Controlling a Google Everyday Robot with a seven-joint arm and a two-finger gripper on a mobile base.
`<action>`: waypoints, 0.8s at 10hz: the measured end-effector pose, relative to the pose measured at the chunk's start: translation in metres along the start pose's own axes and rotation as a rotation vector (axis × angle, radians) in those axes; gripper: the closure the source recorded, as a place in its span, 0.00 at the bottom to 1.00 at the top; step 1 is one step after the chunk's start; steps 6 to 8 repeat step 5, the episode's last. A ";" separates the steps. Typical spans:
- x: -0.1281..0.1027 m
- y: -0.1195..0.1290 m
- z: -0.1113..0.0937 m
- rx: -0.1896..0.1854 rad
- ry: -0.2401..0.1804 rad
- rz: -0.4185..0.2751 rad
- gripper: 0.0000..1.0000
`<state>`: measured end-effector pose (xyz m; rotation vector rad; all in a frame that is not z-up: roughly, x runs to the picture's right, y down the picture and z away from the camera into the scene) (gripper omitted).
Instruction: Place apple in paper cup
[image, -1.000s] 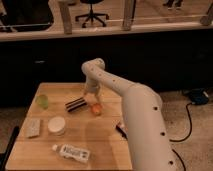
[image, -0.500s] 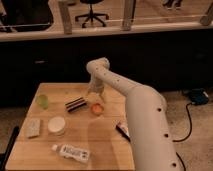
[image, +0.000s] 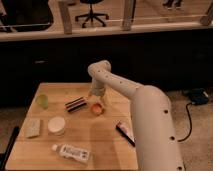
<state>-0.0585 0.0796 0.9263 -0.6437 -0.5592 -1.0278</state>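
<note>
The white robot arm (image: 145, 115) fills the right side of the view, rising from the lower right and bending at its elbow over the far edge of the wooden table (image: 100, 140). Its forearm drops toward the middle of the tabletop, where the gripper (image: 96, 100) hangs directly above the apple (image: 96, 108). The fingers are spread, but I cannot tell whether they touch the fruit.

The apple, small and orange-red, sits near the table's centre, just right of a dark striped packet (image: 75, 104) that lies at a slant. Along the near edge lies a clear plastic bottle (image: 71, 151) on its side, its label facing up. A white round container (image: 56, 125) stands left of centre, and beside it, nearer the left edge, lies a pale rectangular sponge-like block (image: 33, 127). At the far left corner stands the small green cup (image: 42, 101), well apart from the apple. A dark slim bar (image: 125, 134) rests by the arm on the right.
</note>
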 end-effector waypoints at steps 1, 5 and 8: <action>-0.005 0.000 0.002 -0.002 -0.004 -0.001 0.20; -0.014 0.011 0.008 -0.002 -0.021 0.023 0.20; -0.014 0.011 0.008 -0.002 -0.021 0.023 0.20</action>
